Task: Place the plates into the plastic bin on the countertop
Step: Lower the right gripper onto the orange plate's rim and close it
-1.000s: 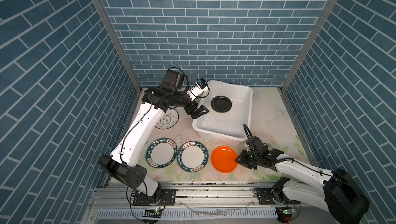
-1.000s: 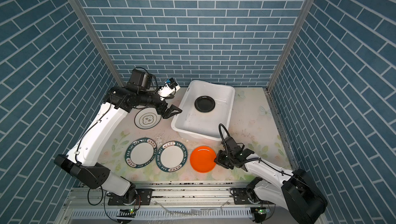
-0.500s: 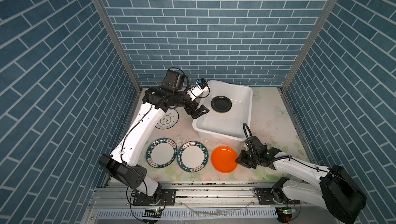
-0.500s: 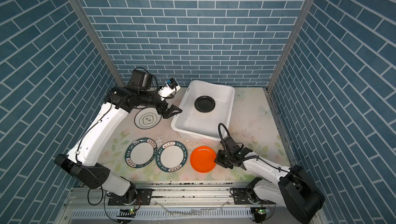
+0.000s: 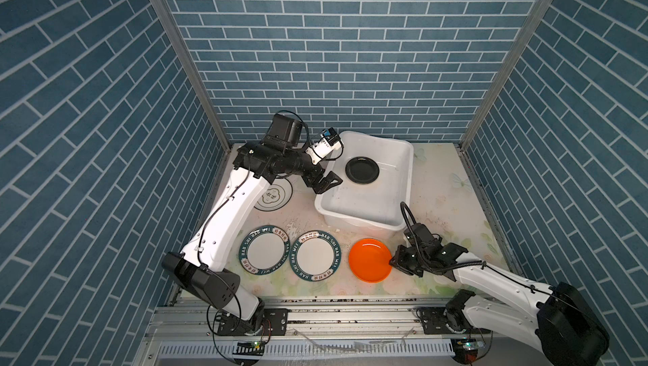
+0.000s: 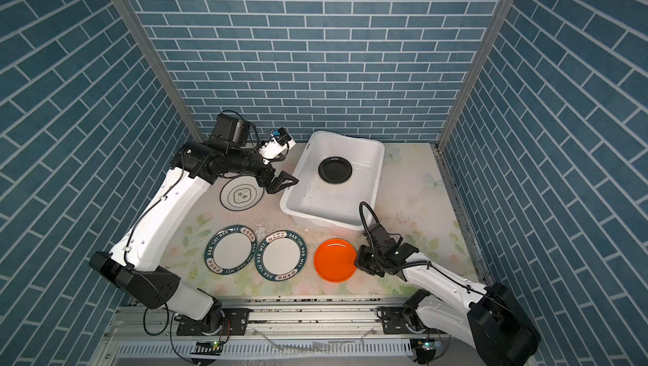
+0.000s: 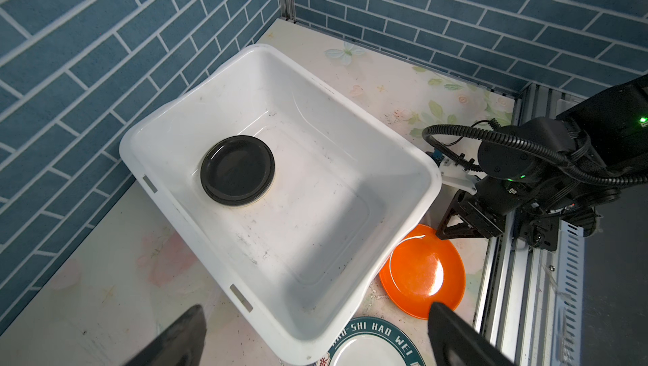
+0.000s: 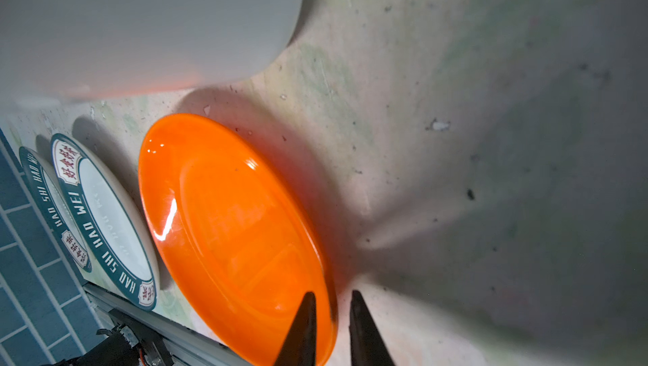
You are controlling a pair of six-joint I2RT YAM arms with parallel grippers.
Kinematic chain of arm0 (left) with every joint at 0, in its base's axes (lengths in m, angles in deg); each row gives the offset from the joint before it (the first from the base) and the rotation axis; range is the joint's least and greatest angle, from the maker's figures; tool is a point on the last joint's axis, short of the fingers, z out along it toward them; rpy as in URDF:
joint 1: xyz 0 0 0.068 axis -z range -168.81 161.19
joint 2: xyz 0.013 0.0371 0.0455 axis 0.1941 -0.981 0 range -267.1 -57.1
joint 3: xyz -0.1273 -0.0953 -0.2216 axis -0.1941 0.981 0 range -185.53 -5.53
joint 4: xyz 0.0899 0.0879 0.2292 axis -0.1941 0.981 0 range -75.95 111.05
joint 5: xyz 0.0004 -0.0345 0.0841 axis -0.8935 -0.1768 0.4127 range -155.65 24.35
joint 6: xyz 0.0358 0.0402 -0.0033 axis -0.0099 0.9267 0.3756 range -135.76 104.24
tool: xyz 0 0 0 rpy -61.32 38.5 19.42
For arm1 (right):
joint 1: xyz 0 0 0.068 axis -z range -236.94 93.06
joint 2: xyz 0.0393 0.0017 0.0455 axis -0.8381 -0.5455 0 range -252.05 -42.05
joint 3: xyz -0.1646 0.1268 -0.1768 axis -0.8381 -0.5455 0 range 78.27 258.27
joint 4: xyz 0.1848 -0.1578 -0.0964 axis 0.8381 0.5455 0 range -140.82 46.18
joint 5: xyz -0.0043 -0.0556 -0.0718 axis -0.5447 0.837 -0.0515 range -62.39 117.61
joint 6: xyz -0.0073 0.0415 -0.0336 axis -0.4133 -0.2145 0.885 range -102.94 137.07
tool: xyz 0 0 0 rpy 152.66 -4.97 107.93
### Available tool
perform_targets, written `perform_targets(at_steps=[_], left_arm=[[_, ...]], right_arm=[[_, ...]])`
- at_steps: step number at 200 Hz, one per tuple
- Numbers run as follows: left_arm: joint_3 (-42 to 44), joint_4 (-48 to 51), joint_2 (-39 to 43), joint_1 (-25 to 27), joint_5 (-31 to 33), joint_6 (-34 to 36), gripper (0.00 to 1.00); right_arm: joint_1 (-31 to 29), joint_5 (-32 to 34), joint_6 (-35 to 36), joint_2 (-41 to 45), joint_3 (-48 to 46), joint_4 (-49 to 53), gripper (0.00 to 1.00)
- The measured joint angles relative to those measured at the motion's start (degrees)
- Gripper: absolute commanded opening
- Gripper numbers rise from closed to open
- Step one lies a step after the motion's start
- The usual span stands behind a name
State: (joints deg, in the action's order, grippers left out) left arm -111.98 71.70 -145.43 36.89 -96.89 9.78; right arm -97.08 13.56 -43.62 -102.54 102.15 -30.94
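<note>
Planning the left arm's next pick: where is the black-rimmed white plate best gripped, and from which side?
On the black-rimmed plate, I'd pinch the rim on the side facing the plastic bin. It lies flat on the countertop, so only the edge offers a hold, and the open left gripper hangs near that side.

right gripper point(image 5: 392, 263): near plate point(image 5: 370, 259) straight ahead, its rim between the fingers | beyond it in a row: middle plate point(image 5: 316, 256), then far plate point(image 5: 263, 249) | bin point(image 5: 357, 221) just behind near plate | left gripper point(image 5: 329, 184): at bin's left wall | bin plate point(image 5: 362, 169) inside bin, ahead of it | back plate point(image 5: 277, 196) behind it, partly under the arm | all on countertop point(image 5: 438, 185)
</note>
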Motion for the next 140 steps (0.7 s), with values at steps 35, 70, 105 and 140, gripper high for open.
perform_targets(at_steps=[35,70,105,140], left_arm=[[0.02,-0.13,0.0,0.0,0.09,0.0,1.0],[0.13,-0.15,0.0,0.0,0.13,0.02,1.0],[0.46,-0.24,0.0,0.0,0.13,0.17,1.0],[0.48,-0.52,0.0,0.0,0.13,0.46,1.0]], right_arm=[[0.0,-0.2,-0.07,-2.21,0.0,-0.85,0.21],[0.0,-0.68,-0.13,-4.33,0.0,-2.49,0.19],[0.0,-0.74,-0.2,-5.16,0.0,-3.72,0.15],[0.0,-1.2,-0.57,-4.57,-0.02,-4.9,0.07]])
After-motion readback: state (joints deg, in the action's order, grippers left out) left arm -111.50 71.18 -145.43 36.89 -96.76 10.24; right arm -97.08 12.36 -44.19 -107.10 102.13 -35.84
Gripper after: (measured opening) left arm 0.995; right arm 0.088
